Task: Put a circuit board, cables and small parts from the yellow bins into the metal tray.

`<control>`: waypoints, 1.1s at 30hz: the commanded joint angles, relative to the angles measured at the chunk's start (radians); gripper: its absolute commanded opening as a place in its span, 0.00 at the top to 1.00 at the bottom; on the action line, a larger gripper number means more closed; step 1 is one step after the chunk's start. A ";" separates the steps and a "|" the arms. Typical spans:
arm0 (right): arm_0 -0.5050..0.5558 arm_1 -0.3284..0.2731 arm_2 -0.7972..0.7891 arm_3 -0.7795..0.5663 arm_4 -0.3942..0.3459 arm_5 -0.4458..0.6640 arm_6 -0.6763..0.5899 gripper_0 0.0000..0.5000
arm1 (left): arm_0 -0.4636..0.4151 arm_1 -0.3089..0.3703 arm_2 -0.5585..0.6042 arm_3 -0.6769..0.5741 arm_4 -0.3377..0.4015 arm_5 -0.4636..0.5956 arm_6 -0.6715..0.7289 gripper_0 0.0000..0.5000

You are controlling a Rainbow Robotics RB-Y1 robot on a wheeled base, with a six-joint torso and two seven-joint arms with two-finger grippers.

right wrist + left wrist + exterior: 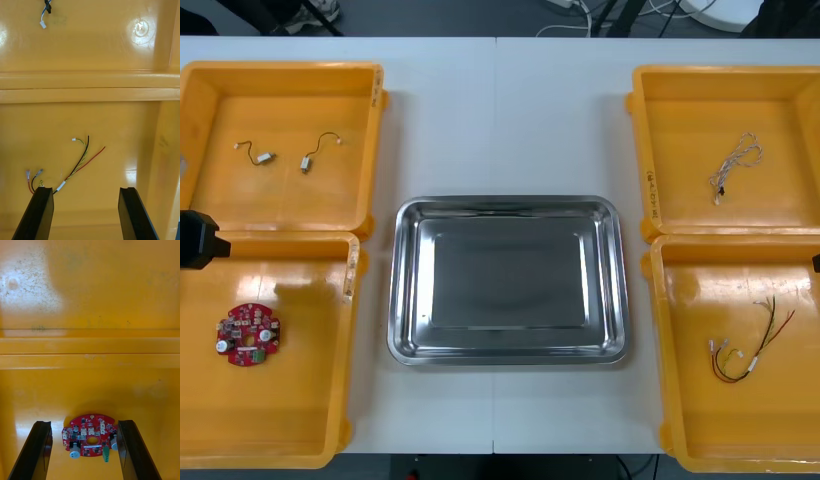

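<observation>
Opening pickup, tray bare. Hovers with left gripper wide open above the circuit board lying in the near left bin, right gripper wide over cables. Next, likely: lower and pinch the board's edges

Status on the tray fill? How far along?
Nothing done: the shiny metal tray is bare. In hand: open left hand lined up over the round red circuit board; open right hand over the red, yellow and black cables. Left: board, all cables, small metal parts.
</observation>
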 commanded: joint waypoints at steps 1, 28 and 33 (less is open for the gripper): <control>0.008 -0.013 -0.037 -0.026 0.005 -0.004 0.008 0.00 | 0.023 0.049 0.030 -0.030 0.007 -0.007 -0.110 0.00; 0.008 -0.013 -0.037 -0.026 0.005 -0.004 0.008 0.00 | 0.023 0.049 0.030 -0.030 0.007 -0.007 -0.110 0.00; 0.008 -0.013 -0.037 -0.026 0.005 -0.004 0.008 0.00 | 0.023 0.049 0.030 -0.030 0.007 -0.007 -0.110 0.00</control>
